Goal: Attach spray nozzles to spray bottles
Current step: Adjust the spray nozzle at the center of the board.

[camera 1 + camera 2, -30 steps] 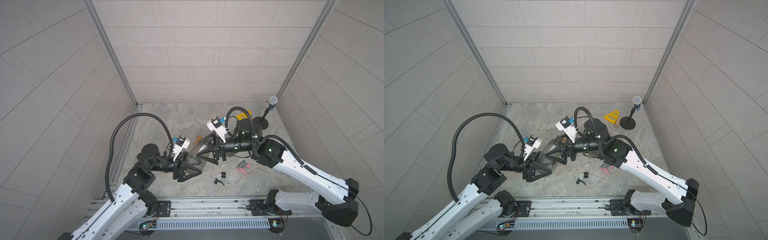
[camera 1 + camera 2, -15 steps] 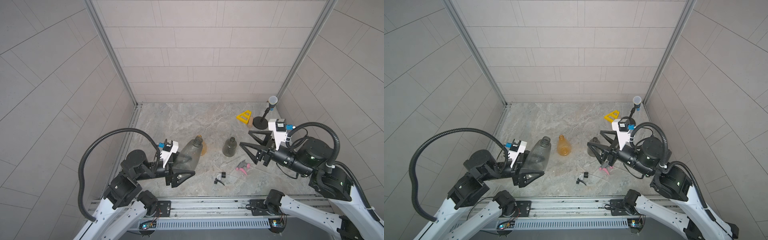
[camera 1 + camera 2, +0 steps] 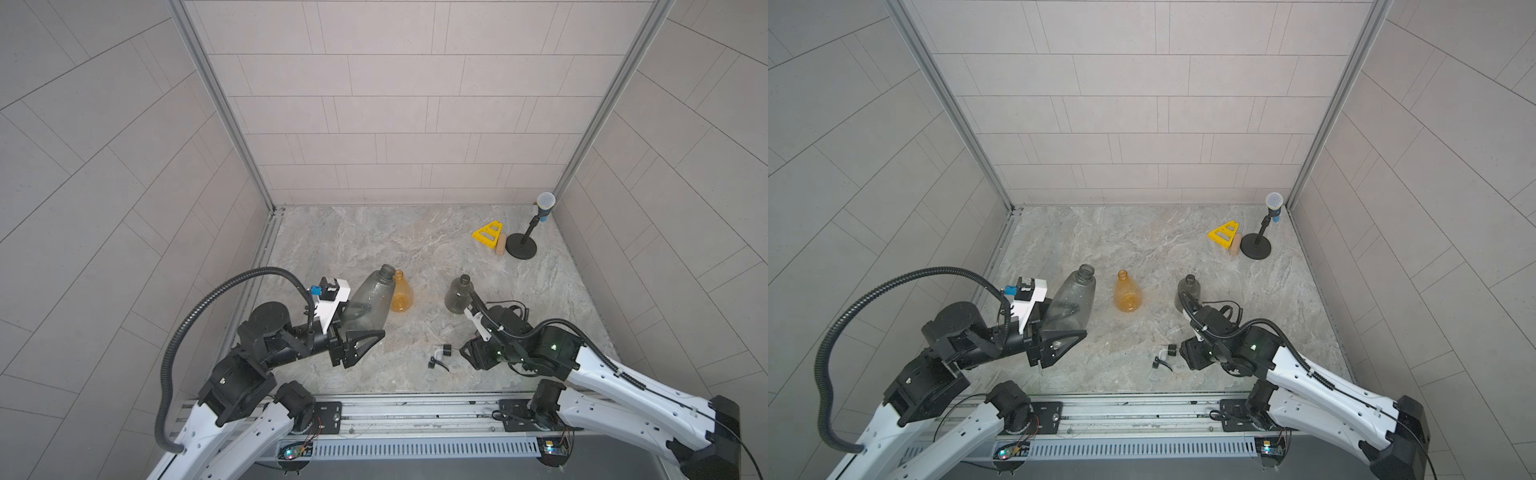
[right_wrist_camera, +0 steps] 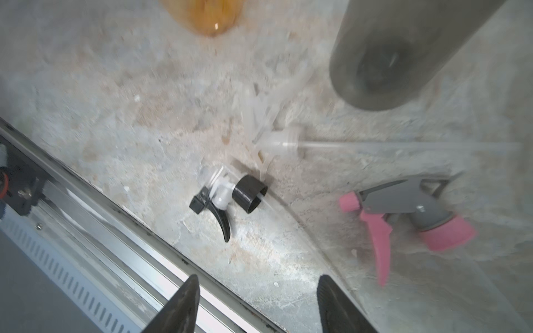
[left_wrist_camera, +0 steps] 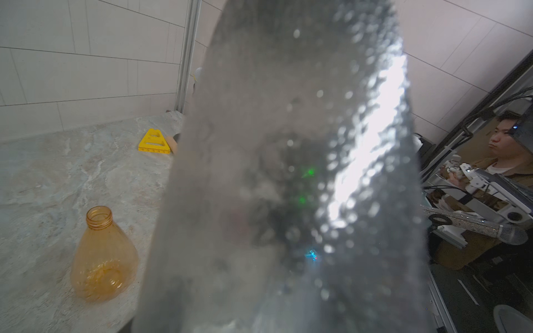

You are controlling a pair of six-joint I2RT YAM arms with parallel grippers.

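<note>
My left gripper (image 3: 358,338) (image 3: 1059,341) is shut on the lower body of a smoky grey spray bottle (image 3: 371,297) (image 3: 1072,299), which it holds tilted above the floor. This bottle (image 5: 288,173) fills the left wrist view and hides the jaws. An amber bottle (image 3: 401,293) (image 3: 1128,293) (image 5: 103,253) and a second grey bottle (image 3: 457,293) (image 3: 1187,290) (image 4: 398,57) stand upright. My right gripper (image 4: 258,289) (image 3: 476,353) is open and empty, low over the spray nozzles: white-and-black (image 4: 227,199) (image 3: 440,357), translucent (image 4: 271,135), grey-and-pink (image 4: 409,213).
A yellow triangle (image 3: 488,235), a wooden block (image 3: 501,246) and a microphone stand (image 3: 521,249) sit at the back right. The metal front rail (image 3: 415,409) (image 4: 115,230) runs just in front of the nozzles. Tiled walls close in both sides.
The two arms were close together at the centre, then parted. The left drew back holding the grey bottle. The right swung out, came down over the nozzles, and its jaws narrowed.
</note>
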